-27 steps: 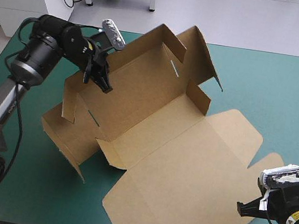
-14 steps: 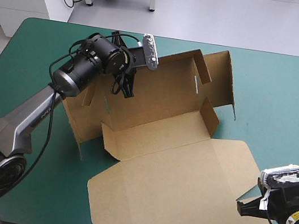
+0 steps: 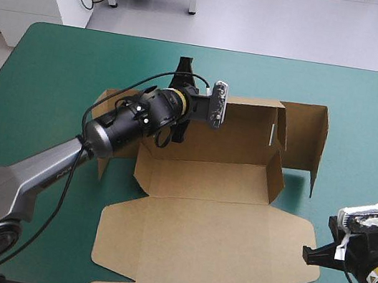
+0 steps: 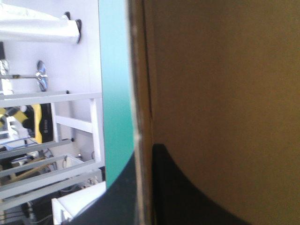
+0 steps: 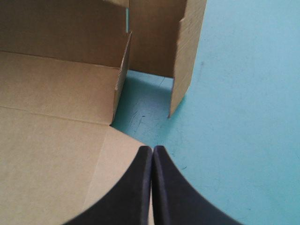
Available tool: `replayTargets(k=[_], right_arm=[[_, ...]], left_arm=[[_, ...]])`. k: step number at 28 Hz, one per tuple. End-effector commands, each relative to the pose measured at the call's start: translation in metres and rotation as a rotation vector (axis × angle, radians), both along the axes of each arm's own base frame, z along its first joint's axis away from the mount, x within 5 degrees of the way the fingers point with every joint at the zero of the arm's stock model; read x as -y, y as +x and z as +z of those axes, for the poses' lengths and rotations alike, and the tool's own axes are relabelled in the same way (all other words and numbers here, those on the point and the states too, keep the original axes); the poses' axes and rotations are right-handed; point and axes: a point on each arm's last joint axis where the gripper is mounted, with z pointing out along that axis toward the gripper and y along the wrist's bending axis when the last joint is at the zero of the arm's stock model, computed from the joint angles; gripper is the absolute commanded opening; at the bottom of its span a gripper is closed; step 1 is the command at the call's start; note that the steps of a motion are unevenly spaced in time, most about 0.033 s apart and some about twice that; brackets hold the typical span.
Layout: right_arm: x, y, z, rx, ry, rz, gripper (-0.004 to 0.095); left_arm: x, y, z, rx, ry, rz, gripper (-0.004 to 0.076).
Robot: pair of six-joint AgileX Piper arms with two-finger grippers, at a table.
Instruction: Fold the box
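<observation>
The box [image 3: 206, 253], a cut sheet of brown corrugated board, lies at the middle of the counter [image 3: 57, 61] with its teal-green cover. Its long far wall stands raised. A short wall stands at the right end, and a tall flap stands upright beyond that corner, toward the counter's right edge. The broad lid lies flat and reaches the counter's near edge.

The left pincer [image 4: 143, 161], with two black curved fingers, is all but closed on the top edge of the far wall, left of its middle, with one finger on each side of the board. The right pincer [image 5: 152, 154] is fully closed and holds nothing. It hangs at the near right, its tip well above the lid's right edge; it does not touch the board. It is well apart from the upright flap.

Bare cover lies open on the far side of the box, at its left, and between the flap and the counter's right edge.
</observation>
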Motion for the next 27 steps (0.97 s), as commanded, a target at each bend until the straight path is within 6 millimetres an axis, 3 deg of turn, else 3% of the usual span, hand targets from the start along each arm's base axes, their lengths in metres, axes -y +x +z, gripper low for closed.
replayTargets(k=[1, 14, 27], right_arm=[[0.0, 0.002, 0.02, 0.111, 0.026, -0.01, -0.0021], [-0.003, 0.014, 0.018, 0.07, 0.063, -0.035, -0.0021], [-0.008, 0.031, 0.017, 0.057, 0.076, -0.034, -0.0019]], left_arm=[[-0.008, -0.019, 0.031, 0.228, -0.074, -0.073, -0.0008], [-0.024, -0.042, 0.007, 0.33, -0.059, -0.042, -0.0008], [-0.032, -0.045, -0.024, 0.317, -0.038, 0.003, -0.0008]])
